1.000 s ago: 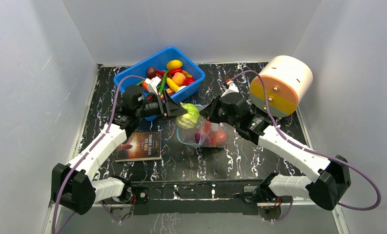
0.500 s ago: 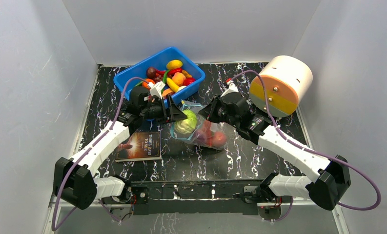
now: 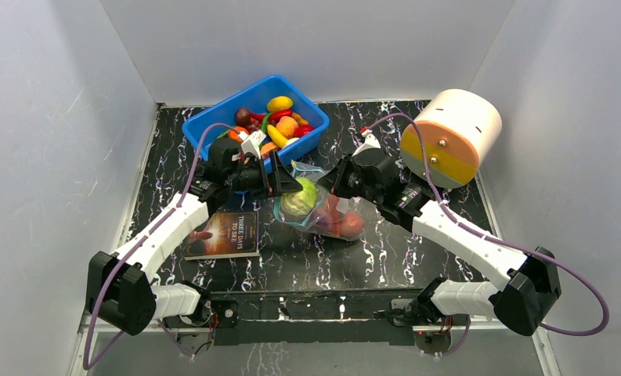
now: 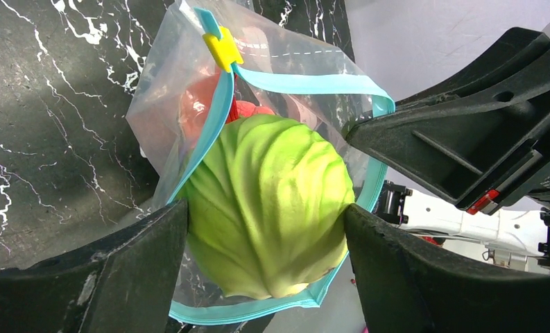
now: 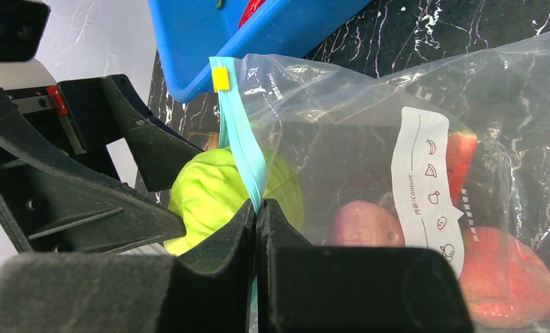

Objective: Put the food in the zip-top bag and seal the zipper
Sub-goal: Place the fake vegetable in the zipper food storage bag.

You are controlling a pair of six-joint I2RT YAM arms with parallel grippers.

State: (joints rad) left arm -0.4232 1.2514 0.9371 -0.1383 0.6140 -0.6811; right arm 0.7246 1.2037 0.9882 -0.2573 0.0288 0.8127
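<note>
The zip-top bag [image 3: 334, 218] lies mid-table with a red watermelon slice [image 5: 508, 277] and a purplish onion [image 5: 362, 225] inside. My left gripper [image 3: 290, 188] is opening to let go of the green cabbage [image 3: 299, 200] in the bag's open mouth; in the left wrist view the cabbage [image 4: 268, 201] sits between both fingers, ringed by the blue-green zipper [image 4: 306, 84]. My right gripper [image 3: 330, 184] is shut on the zipper strip [image 5: 241, 152], holding the mouth edge up. A yellow slider [image 5: 220, 78] sits at the strip's end.
The blue bin [image 3: 213, 117] with more toy food stands at the back left, close behind the left gripper. A book [image 3: 227, 233] lies at the front left. A white, yellow and orange cylinder [image 3: 452, 137] stands at the back right.
My left gripper carried the cabbage down and forward into the bag's mouth. The bag's mouth is now around it. In the last half second little has moved.
</note>
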